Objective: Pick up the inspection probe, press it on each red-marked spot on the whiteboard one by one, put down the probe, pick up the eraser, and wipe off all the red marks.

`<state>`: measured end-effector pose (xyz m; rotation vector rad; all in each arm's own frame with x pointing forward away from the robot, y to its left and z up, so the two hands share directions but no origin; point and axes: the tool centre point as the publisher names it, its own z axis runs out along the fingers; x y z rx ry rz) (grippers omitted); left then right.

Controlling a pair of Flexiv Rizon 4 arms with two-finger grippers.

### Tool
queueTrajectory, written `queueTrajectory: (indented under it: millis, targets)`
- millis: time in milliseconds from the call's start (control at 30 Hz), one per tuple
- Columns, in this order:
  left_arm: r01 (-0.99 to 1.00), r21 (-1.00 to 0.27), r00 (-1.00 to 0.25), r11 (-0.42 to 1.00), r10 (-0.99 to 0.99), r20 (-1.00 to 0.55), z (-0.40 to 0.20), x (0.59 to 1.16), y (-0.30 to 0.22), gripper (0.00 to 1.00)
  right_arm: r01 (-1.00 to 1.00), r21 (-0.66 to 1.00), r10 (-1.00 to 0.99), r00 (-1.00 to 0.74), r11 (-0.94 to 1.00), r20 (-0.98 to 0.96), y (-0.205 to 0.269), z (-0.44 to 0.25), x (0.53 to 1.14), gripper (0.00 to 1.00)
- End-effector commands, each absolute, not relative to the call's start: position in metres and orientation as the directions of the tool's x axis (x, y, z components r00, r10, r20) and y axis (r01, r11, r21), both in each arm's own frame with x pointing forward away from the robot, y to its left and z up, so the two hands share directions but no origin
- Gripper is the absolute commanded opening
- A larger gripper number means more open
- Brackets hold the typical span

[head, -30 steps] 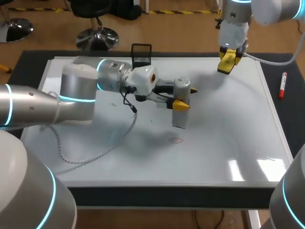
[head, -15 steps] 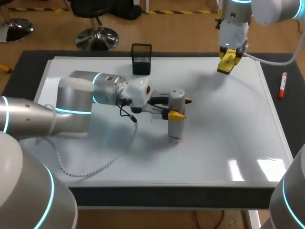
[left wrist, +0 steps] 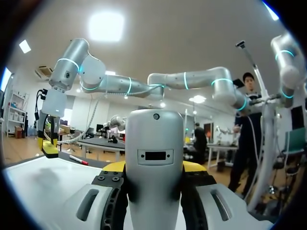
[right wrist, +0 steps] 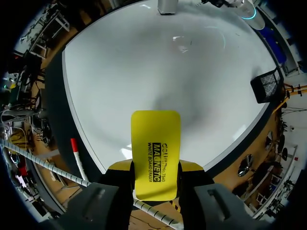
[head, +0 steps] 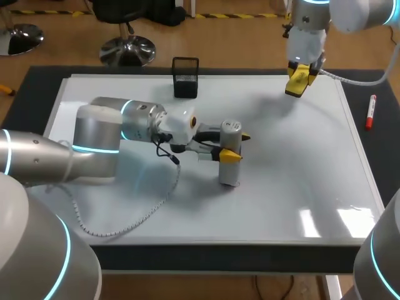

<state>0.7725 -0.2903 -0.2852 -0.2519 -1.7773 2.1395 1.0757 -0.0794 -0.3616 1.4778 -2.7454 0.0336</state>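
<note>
A dark-topped table [head: 37,78] fills the middle of the room. A small black mesh holder [head: 185,77] stands upright toward its far edge. A red marker [head: 370,111] lies on the dark strip along the right side. Overhead light leaves pale glare patches [head: 325,222] near the front right corner.

Ahead of the left gripper [head: 230,145], beyond the upright probe [head: 230,164] clamped between its fingers, bare whiteboard [head: 300,169] runs to the edge, and the strip on its near side is bare as well. Behind it the left arm [head: 106,134] and a slack grey cable [head: 134,209] lie across the board, with a black mesh basket [head: 185,77] standing beside the arm at the far edge. The right gripper [head: 297,84], closed on the eraser [head: 296,79], hangs above the far corner, well apart, with bare board under it and a red marker [head: 370,111] off the board to its side.
</note>
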Motion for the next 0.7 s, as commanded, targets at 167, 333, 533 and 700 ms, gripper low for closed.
queueTrajectory:
  millis: [167,333,533,700]
  targets:
    - [-0.159,-0.972,-0.923,-0.171,0.374,0.086,-0.2918,0.7713,-0.2924,0.0,-0.836,-0.008,-0.835,-0.549,0.549,0.035,-0.0799,-0.36,1.0762,0.0]
    - [-0.165,-0.971,-0.923,-0.174,0.374,0.09,-0.2952,0.7694,-0.2928,0.0,-0.836,-0.008,-0.835,-0.549,0.549,0.035,-0.0799,-0.36,1.0762,0.0]
    - [-0.163,-0.972,-0.922,-0.17,0.376,0.089,-0.2954,0.7697,-0.2927,0.0,-0.836,-0.008,-0.835,-0.549,0.549,0.035,-0.0799,-0.36,1.0762,0.0]
    - [-0.161,-0.972,-0.923,-0.169,0.376,0.088,-0.2943,0.7696,-0.2932,0.0,-0.836,-0.008,-0.835,-0.549,0.549,0.035,-0.0799,-0.36,1.0762,0.0]
